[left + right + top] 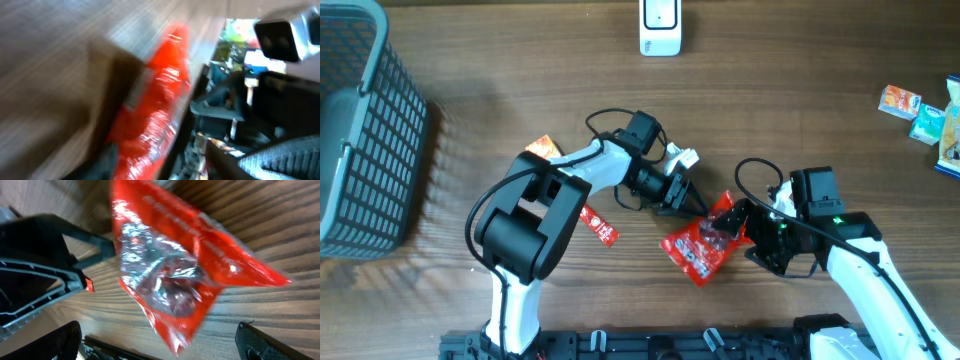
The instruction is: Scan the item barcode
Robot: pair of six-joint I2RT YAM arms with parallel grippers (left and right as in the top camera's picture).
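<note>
The item is a red, shiny snack bag [702,247] at the table's middle, its barcode not visible. In the right wrist view the red bag [170,265] stands tilted, one corner pointing down between the wide-open fingers of my right gripper [160,345], which do not touch it. From overhead, my right gripper [745,238] sits at the bag's right side. My left gripper [692,207] is at the bag's upper left edge. Its own view is blurred: the bag [155,100] lies between the fingers of the left gripper [165,165], contact unclear. A white scanner [660,28] stands at the far edge.
A grey basket [360,130] fills the left side. An orange packet [545,148] and a thin red packet [600,227] lie under the left arm. Small packets [900,100] sit at the far right. Cables loop over the arms near the bag.
</note>
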